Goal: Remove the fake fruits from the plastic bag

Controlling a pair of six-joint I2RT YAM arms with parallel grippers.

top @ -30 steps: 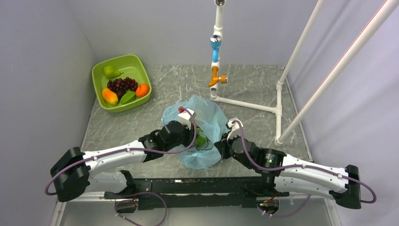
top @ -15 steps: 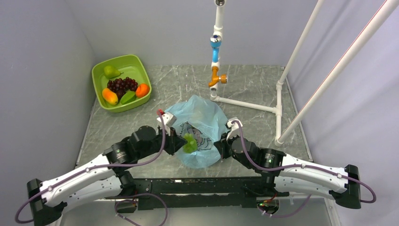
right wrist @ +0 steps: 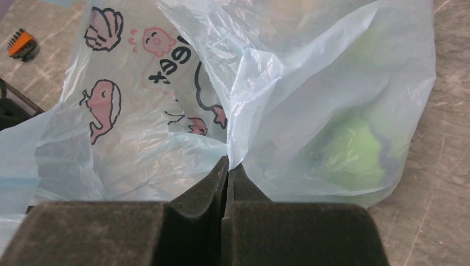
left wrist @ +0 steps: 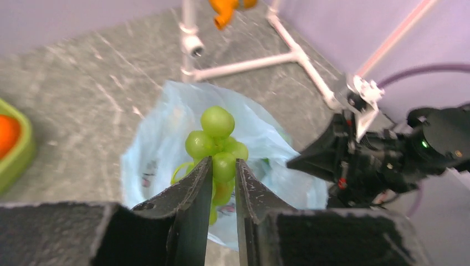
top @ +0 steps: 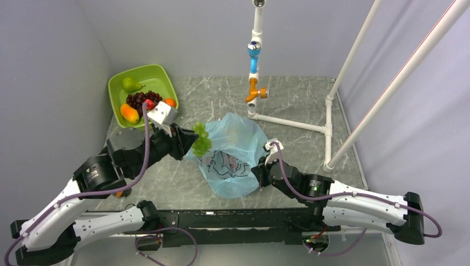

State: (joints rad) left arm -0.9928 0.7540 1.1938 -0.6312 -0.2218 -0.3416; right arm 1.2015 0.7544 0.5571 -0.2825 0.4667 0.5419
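My left gripper (top: 192, 145) (left wrist: 223, 162) is shut on a green grape bunch (top: 200, 138) (left wrist: 217, 137), one of the fake fruits, and holds it in the air just left of the plastic bag (top: 235, 152) (left wrist: 158, 147). The light-blue bag with its cartoon print lies in the middle of the table. On the bag's right side, my right gripper (top: 261, 169) (right wrist: 228, 165) is shut on a fold of the film (right wrist: 277, 83). Another green fruit (right wrist: 354, 152) shows blurred through the bag's wall.
A lime-green tub (top: 148, 68) at the back left holds a pear (top: 131, 84), dark grapes (top: 138, 100) and orange fruits (top: 129, 113). A white pipe frame (top: 288, 122) with blue and orange fittings stands behind the bag and to the right.
My left arm has drawn back out of the bag's mouth, carrying the green grape bunch up and to the left, toward the tub. The right gripper has kept its hold on the bag.
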